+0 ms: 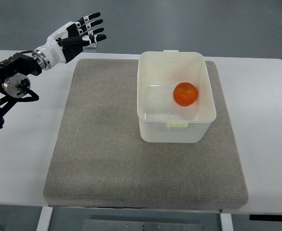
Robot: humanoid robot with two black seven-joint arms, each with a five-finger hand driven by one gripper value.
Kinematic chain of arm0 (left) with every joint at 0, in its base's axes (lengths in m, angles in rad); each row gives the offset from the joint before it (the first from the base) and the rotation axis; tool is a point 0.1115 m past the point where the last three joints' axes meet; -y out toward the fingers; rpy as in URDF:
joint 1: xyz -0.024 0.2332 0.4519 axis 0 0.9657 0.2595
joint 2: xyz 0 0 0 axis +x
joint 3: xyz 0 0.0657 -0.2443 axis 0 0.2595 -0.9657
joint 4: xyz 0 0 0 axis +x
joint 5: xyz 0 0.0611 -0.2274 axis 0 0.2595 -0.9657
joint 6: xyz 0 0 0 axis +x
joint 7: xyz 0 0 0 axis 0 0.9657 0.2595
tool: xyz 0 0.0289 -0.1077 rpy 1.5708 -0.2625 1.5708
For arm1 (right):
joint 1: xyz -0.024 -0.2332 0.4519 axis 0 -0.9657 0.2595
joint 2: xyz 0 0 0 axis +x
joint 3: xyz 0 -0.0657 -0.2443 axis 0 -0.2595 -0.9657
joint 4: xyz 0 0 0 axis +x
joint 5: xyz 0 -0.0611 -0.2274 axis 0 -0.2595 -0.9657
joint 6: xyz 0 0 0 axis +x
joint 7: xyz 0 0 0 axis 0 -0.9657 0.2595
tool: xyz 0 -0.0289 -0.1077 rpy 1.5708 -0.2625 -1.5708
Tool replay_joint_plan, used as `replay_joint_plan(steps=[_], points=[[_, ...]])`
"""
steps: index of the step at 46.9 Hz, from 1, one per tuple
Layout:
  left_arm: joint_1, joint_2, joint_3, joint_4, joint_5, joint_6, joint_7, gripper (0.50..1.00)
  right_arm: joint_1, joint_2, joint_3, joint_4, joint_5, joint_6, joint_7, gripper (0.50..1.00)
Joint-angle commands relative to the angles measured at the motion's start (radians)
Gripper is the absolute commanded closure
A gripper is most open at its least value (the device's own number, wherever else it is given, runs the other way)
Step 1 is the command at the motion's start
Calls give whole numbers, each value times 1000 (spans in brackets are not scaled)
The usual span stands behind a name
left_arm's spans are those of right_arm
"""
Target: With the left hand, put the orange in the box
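Inside the box (176, 98) sits the orange (185, 94). It rests on the bottom, over toward the right side and close to the right wall. The box is white and you can see a little way through its sides. It has no lid on it. It stands on a gray mat (102, 144), near the far right part of the mat, and the mat lies on a white desk (268, 144).

The left hand (83, 31) is up at the far left corner of the mat, well apart from the box. Its fingers (93, 23) are stretched out straight and spread a bit, pointing to the right. It holds nothing. The arm behind it comes in from the left edge of the picture. The right hand cannot be seen at all.

So the main job looks done. The orange is where it should be, and the hand is not touching it. Nothing else lies on the mat that needs to be picked up. I think all that is left is for the arm to go back to a resting spot, if that even counts as part of the job.
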Motion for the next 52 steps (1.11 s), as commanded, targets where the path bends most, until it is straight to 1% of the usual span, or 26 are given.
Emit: replay_joint_plan(steps=[1,6,9,16,19,26,52], points=[[14,-1,-14,41,-84,-64,31,506,0,0,0,0,0,0,0,574],[30,0,-20,75,-169,-99,141,506,0,0,0,0,0,0,0,574],[37,0,-42,94,-202,-124,181,506,0,0,0,0,0,0,0,574],[35,0,-79,171,-216,-194,241,506,0,0,0,0,0,0,0,574],[31,0,-82,209,-218,-198,258,506,0,0,0,0,0,0,0,574],[27,-3,-79,269,-210,-198,258,506,0,0,0,0,0,0,0,574],[-25,0,-79,276,-203,-198,240,506,0,0,0,0,0,0,0,574]])
